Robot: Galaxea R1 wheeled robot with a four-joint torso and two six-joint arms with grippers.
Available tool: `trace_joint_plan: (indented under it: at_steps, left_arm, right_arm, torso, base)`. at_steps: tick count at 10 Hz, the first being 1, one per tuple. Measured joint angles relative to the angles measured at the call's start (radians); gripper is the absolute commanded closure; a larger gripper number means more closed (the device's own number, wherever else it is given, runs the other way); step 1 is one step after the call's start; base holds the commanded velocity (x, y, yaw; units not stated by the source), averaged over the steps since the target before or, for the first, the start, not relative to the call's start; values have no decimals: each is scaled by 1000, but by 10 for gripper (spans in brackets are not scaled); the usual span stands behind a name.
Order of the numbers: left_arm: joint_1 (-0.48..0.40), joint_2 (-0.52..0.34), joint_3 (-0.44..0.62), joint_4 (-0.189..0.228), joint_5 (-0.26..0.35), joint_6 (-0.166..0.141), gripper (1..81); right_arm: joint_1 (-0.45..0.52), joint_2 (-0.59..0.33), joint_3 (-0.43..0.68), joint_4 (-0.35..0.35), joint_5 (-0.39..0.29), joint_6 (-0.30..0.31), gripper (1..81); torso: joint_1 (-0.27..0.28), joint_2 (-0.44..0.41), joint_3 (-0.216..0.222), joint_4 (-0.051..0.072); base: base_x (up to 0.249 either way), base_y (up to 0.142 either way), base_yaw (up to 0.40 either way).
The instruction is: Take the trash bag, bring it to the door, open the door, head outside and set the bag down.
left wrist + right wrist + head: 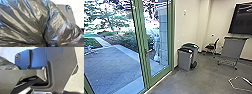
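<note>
Black glossy plastic trash bag [25, 25], creased and gathered. Green-framed glass door [144, 42] near grey bins [185, 60]. Both grippers' opening and hold: cannot tell.

The head view looks from high on the robot, forward and down, across the glass doors [141, 37] to the paved yard [111, 65] on one side and, on the other, past the bins [185, 60] to the distant screen [241, 18]. The left wrist view faces the trash bag [25, 18] from very near. The right wrist view looks closely across the robot's dark plate [62, 65], with pale ground [73, 83] beyond. Both wrist views share shiny bag plastic and part of that plate.
</note>
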Motion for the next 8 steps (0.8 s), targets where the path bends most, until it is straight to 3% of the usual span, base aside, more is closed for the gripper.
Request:
trace_joint_plan:
  at_steps: [8]
  left_arm:
    - [0, 0, 0, 0, 0, 0, 811]
  right_arm:
    - [0, 0, 0, 0, 0, 0, 10]
  torso:
    - [0, 0, 0, 0]
  base:
    - [170, 0, 0]
